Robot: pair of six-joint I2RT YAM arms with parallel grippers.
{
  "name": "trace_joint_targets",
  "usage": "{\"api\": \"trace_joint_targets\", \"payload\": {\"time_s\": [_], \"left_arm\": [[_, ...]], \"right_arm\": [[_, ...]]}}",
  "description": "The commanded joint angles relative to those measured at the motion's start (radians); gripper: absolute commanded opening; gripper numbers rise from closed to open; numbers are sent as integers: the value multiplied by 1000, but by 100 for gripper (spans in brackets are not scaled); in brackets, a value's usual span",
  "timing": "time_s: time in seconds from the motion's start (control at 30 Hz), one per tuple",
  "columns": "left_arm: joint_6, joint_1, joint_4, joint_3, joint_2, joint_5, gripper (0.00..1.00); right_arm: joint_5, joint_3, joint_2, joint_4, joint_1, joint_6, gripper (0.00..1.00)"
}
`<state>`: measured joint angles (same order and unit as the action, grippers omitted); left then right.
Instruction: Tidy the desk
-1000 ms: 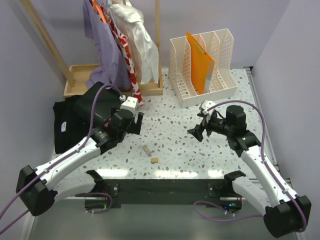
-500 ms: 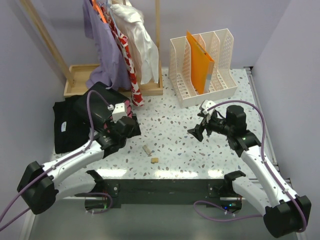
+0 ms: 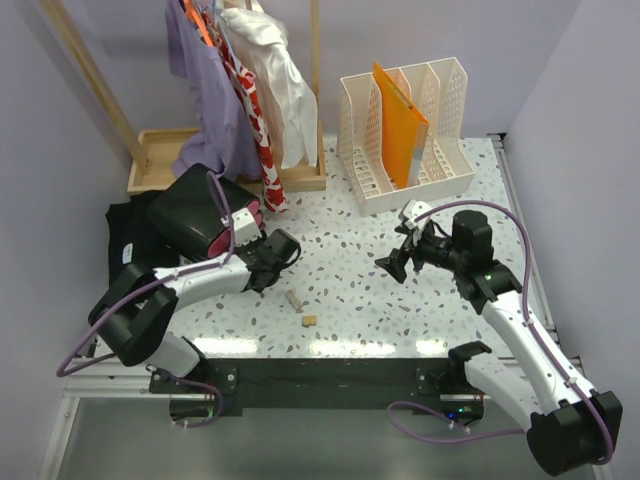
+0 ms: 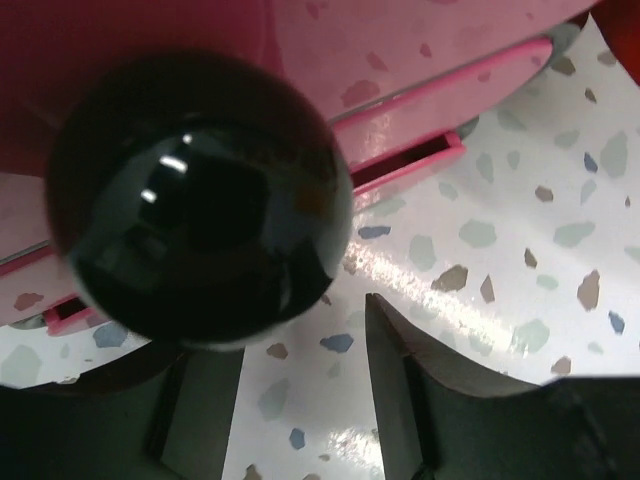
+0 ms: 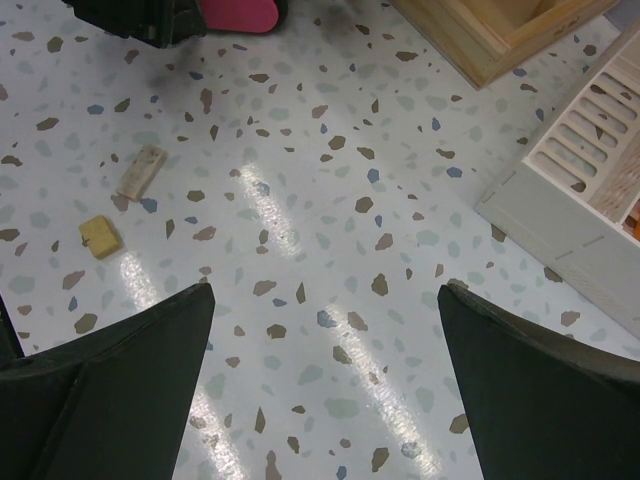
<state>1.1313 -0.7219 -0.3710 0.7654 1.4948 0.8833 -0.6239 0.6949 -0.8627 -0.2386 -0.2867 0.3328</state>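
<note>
We judged the step a grab at the pink object point(image 4: 420, 50). The left pincer point(image 4: 285, 345) sat beside it, partly apart and empty, and the right pincer point(image 5: 325, 370) was wide apart. Next we needed alignment before closing.

text readable: none | white tag point(image 3: 126, 255) on black cloth point(image 3: 130, 280): print too small to make out | desk point(image 3: 345, 255): speckle only, no lettering legible in any view
</note>
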Motion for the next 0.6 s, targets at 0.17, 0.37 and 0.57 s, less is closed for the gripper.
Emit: {"api": "trace_joint_targets", "payload": {"time_s": [0.17,0.37,0.57], "left_arm": [[277,3,-163,136,153,201,52],[331,1,-215,161,205,226,55],[363,3,-262,190,239,252,57]], "right_arm": [[-22,-3,17,27,4,9,99],[-23,0,17,27,4,8,99],[-22,-1,19,24,4,9,99]]}}
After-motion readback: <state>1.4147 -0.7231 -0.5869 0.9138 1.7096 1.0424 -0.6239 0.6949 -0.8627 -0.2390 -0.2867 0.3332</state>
